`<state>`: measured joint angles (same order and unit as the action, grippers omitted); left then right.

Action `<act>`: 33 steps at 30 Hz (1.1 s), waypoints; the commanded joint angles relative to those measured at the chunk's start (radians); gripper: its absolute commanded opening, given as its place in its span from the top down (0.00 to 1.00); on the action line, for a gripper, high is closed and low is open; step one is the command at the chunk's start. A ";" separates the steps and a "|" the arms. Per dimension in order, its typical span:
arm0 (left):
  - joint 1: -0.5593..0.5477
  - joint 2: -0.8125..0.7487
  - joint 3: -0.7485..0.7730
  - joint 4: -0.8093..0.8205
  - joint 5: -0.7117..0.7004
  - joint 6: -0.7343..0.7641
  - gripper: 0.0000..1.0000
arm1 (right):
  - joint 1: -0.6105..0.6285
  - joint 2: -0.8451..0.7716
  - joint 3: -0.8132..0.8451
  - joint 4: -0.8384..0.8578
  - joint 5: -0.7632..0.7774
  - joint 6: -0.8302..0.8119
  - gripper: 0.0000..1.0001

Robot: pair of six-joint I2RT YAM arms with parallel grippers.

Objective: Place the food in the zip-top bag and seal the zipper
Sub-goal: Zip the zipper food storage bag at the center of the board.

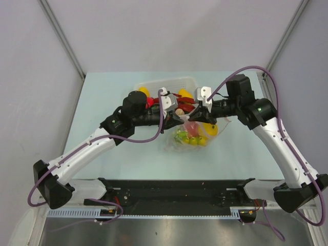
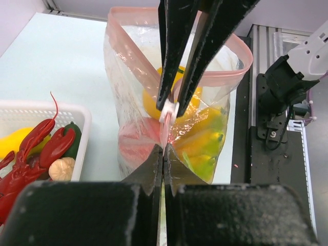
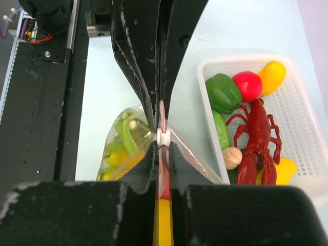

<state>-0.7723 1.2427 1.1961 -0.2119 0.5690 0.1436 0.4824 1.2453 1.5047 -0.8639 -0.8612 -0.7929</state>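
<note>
Bag (image 1: 190, 134) sits mid-worktop (image 1: 113, 154), at six o'clock from the basket (image 1: 177, 82), with food (image 2: 205, 143) inside. My left pincer (image 2: 163, 154) and right pincer (image 3: 163, 148) both clench the zipper (image 2: 134, 51) tip to tip, propping the gaping mouth up for sealing.

1. Left arm (image 1: 87, 148) and right arm (image 1: 282, 146): white tube-like links, black joints and bases.
2. Purple cables (image 1: 251, 67) loop along each arm.
3. Pale grey camera housings (image 1: 166, 98) at the wrists.
4. Matte black, tapering fingers (image 2: 146, 173).
</note>
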 commanded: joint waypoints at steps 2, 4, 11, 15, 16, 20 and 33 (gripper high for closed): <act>0.022 -0.094 -0.024 0.040 0.011 0.019 1.00 | -0.057 -0.041 0.006 -0.086 0.047 -0.071 1.00; 0.027 -0.103 -0.032 0.042 0.017 0.020 1.00 | -0.073 -0.044 0.005 -0.093 0.039 -0.074 1.00; 0.013 -0.063 0.022 0.011 0.063 0.083 0.61 | -0.027 -0.043 0.006 0.012 0.025 0.021 1.00; 0.002 -0.025 0.075 -0.006 0.052 0.090 0.44 | -0.007 -0.046 0.006 0.031 0.027 0.040 1.00; 0.001 -0.016 0.082 -0.006 0.055 0.091 0.44 | -0.002 -0.047 0.006 0.034 0.027 0.044 1.00; -0.002 -0.002 0.100 -0.015 0.051 0.100 0.58 | 0.015 -0.049 0.005 0.042 0.040 0.049 1.00; 0.065 -0.130 -0.021 0.013 -0.021 0.068 1.00 | -0.028 -0.060 0.002 -0.104 0.090 -0.051 1.00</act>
<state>-0.7540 1.1969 1.2098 -0.2089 0.5999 0.2329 0.4961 1.2209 1.5036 -0.8707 -0.8124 -0.7750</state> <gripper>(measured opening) 0.011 0.075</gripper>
